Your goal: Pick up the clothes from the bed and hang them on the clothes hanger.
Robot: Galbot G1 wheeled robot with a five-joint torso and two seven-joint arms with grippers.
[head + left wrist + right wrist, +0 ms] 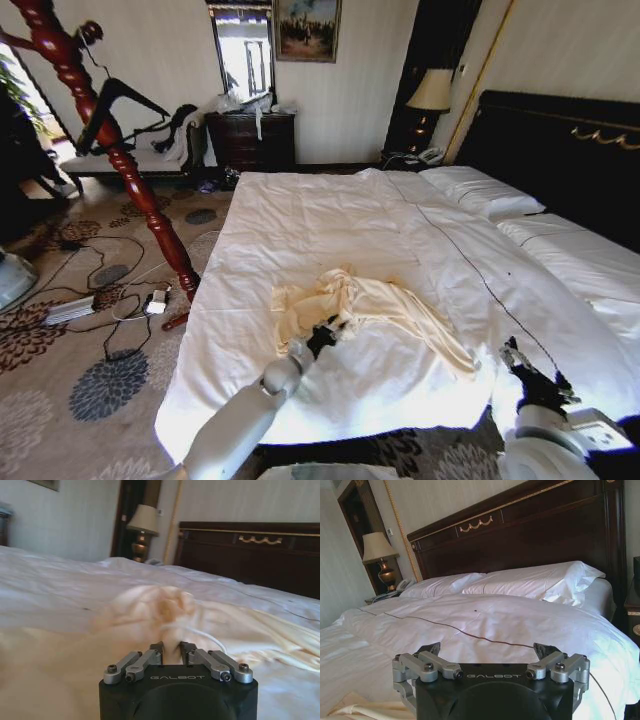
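The clothes (370, 305) lie crumpled on the near half of the bed (300, 215), a pale cream heap stretched from left to right across the white sheet. The left gripper (327, 335) sits at the near edge of the heap, its fingers (156, 649) drawn close together around a raised fold of the cream cloth (165, 607), which bunches up just beyond the tips. The right gripper (520, 362) hovers low over the bed's near right part, well apart from the garment, its fingers (434, 649) spread wide and holding nothing. The black headboard (530, 535) stands at the far right.
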